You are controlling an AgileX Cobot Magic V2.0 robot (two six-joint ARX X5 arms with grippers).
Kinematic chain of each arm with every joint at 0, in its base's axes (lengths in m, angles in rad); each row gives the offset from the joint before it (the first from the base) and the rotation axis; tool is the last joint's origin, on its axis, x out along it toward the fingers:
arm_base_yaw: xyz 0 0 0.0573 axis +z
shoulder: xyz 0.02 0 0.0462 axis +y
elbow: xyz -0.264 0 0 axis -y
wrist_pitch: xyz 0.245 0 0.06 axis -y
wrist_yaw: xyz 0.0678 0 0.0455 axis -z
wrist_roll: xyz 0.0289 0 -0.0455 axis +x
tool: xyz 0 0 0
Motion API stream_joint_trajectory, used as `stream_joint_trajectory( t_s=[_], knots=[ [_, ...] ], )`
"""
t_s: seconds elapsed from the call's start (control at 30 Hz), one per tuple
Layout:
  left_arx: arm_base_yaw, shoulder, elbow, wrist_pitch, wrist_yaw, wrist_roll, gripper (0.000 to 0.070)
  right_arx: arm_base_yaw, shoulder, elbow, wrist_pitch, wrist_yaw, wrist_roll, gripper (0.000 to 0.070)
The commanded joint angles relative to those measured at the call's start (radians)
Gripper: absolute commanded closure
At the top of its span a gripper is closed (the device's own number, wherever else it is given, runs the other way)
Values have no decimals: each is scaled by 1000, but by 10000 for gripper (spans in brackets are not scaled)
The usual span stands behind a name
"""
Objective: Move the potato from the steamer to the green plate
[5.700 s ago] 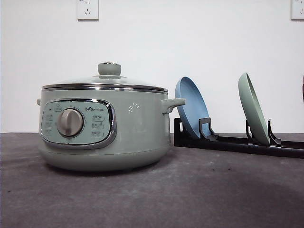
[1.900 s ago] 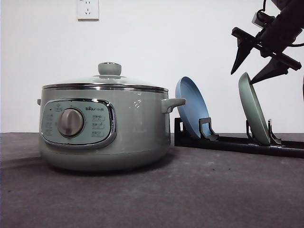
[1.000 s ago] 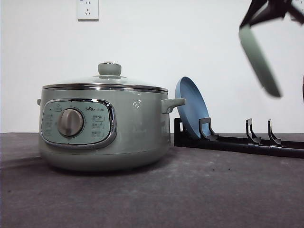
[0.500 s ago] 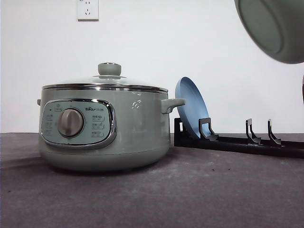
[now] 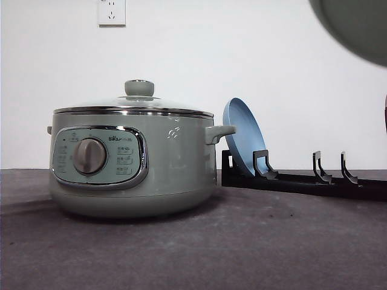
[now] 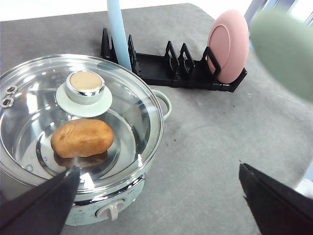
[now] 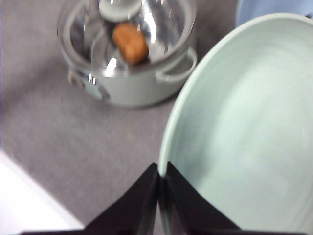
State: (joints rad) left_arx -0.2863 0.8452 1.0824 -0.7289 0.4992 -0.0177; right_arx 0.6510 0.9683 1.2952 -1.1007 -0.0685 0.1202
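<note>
Lifted clear of the black rack (image 5: 302, 180) where it stood moments ago, the green plate (image 7: 249, 132) now hangs high at the right of the front view, carried by the right gripper (image 7: 161, 196), whose jaws are pinched together on its rim. The potato (image 6: 81, 138) lies inside the steamer (image 5: 133, 160), under the glass lid (image 6: 80, 115), which is still on. The left gripper (image 6: 156, 196) hovers above the pot with its fingers spread wide, holding nothing. By my judgement the plate-fetching step is under way; next the plate needs setting flat on the table (image 5: 242, 241), then the lid must come off before the potato can be reached.
</note>
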Motion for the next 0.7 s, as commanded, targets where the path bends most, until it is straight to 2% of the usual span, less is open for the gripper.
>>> stream_joint_trajectory(
  t_s=[0.0,0.1,0.37,0.47,0.67],
  knots=[
    [-4,5,18,9,7,-2,28,39,9,-37,22,22,31,693],
    [-4,6,18,9,7,-1,28,98,12,-141,74,63,50,693],
    [-4,6,18,9,6,3,28,252,70,-365,193,201,162,693],
    [-4,6,18,9,6,3,28,304,128,-408,216,249,187,693],
    [-4,9,18,9,6,3,28,401,274,-427,290,289,190,693]
  ],
)
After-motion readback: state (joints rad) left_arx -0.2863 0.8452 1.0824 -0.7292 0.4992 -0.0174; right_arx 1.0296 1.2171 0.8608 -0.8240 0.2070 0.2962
